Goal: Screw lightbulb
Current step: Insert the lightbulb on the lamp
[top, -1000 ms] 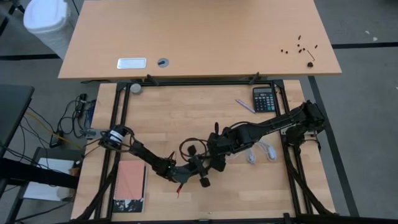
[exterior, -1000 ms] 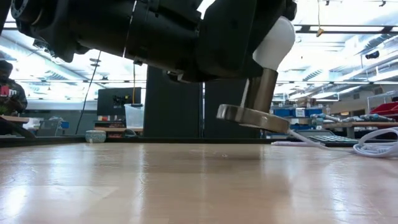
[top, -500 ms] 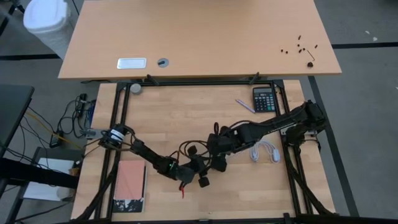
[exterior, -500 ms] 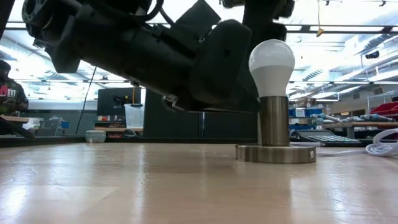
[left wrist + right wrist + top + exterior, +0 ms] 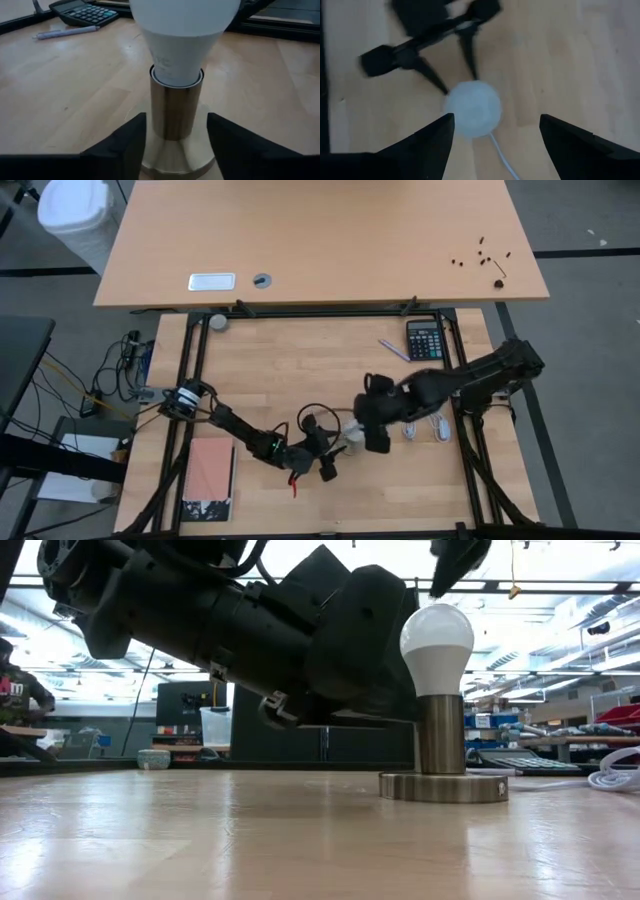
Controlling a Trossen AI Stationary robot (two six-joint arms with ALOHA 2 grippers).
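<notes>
The lightbulb (image 5: 436, 648) stands upright in its brass socket base (image 5: 443, 785) on the wooden table (image 5: 300, 370), at about 5 o'clock from table centre. The left gripper (image 5: 175, 137), at the bulb's 9 o'clock, has its jaws spread either side of the socket stem without touching it. The right gripper (image 5: 495, 132) hangs above the bulb, fingers wide and empty. Half a second earlier it sat lower and nearer the bulb.
</notes>
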